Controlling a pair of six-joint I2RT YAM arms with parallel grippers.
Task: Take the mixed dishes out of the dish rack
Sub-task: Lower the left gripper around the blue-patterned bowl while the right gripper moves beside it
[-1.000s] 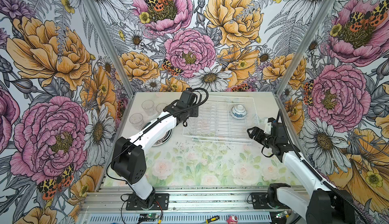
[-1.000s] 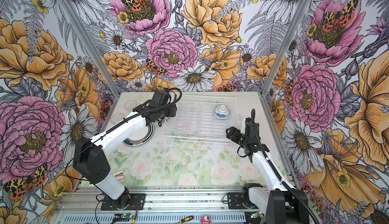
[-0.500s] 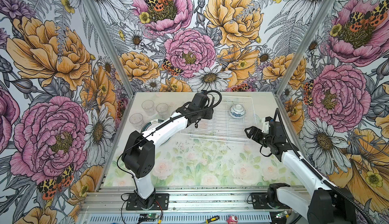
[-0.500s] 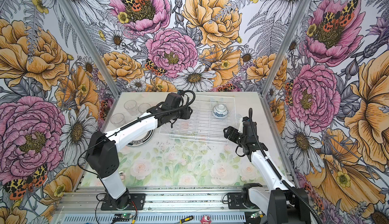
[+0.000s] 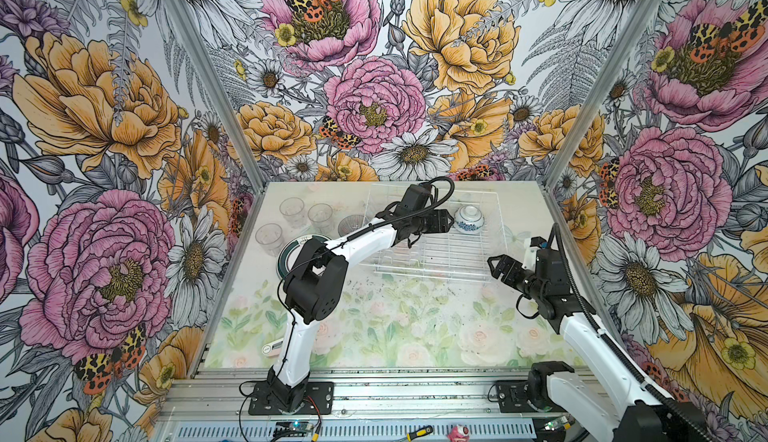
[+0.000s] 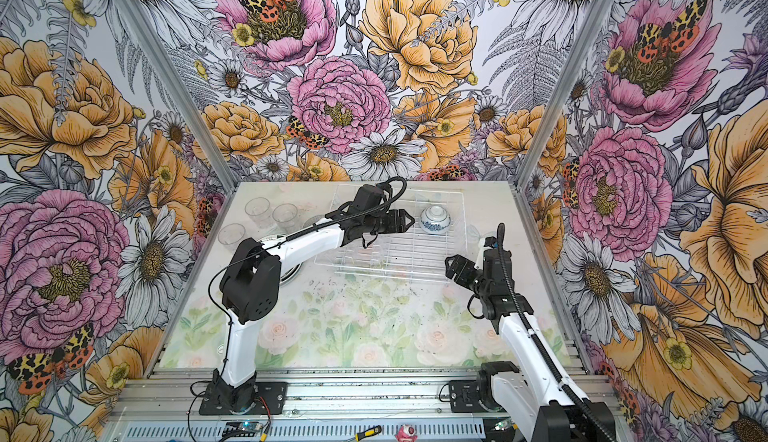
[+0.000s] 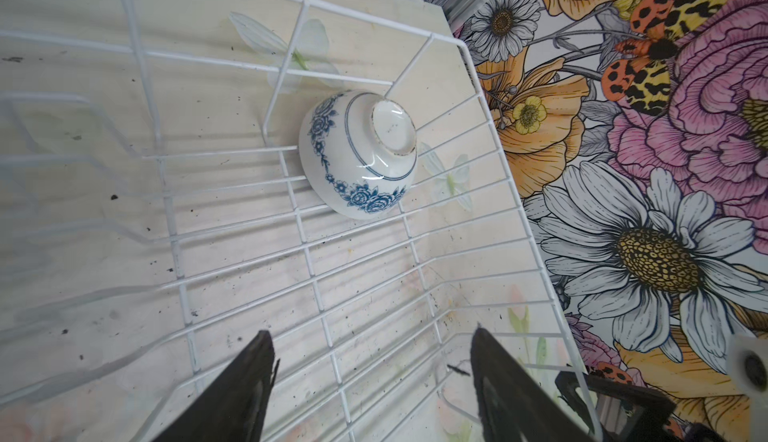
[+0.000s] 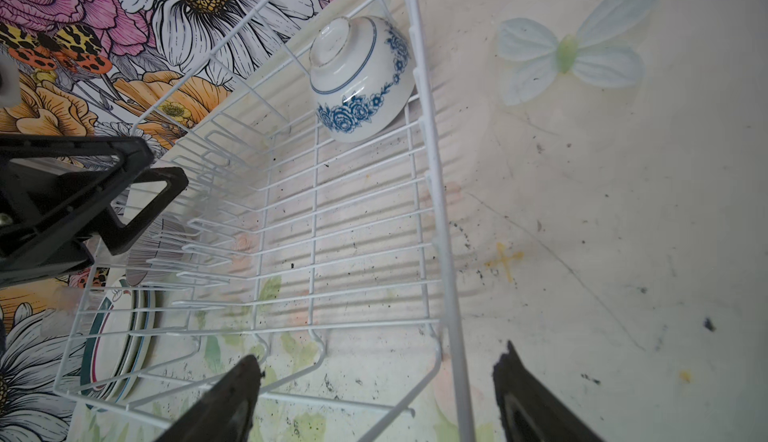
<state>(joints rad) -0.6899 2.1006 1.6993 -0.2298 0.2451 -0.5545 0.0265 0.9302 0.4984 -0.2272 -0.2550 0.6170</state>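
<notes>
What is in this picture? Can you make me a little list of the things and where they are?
In rack: one small white bowl with blue flowers, upside down, far right corner of the white wire dish rack
Out of rack: three clear glass tumblers, a clear ribbed glass bowl, stacked white plates with dark rims, all on the flowery table left of the rack
Left gripper: open, empty, over the rack, aimed at the bowl, not touching
Right gripper: open, empty, beside the rack's near right corner
</notes>
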